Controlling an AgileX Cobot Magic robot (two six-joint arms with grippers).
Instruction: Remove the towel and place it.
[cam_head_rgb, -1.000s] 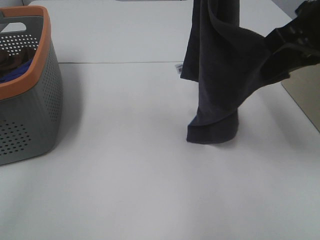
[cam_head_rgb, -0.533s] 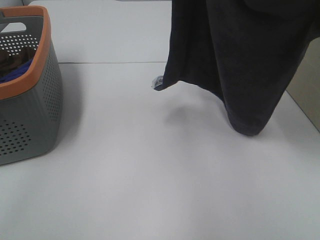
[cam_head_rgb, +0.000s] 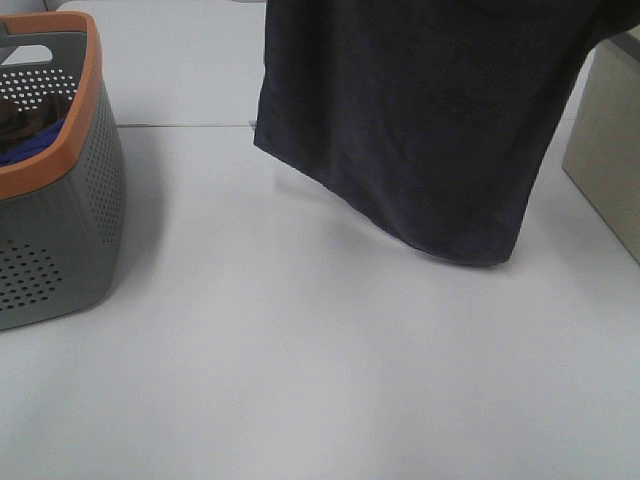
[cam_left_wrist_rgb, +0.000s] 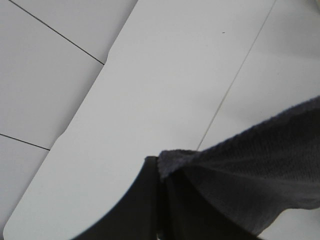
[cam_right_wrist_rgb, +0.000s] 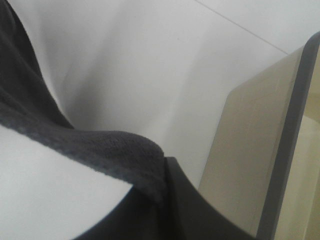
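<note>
The towel (cam_head_rgb: 420, 120) is held spread out in the air over the desk (cam_head_rgb: 300, 360), at the far right side, well apart from the grey basket (cam_head_rgb: 70, 210) with the orange rim at the left. Its lower hem is hung close to the desk; whether it touches cannot be told. One upper edge is clamped in the closed left pincer (cam_left_wrist_rgb: 161, 172), the other in the closed right pincer (cam_right_wrist_rgb: 165, 175). A beige box (cam_head_rgb: 605, 150) is seen just beside the towel.
</note>
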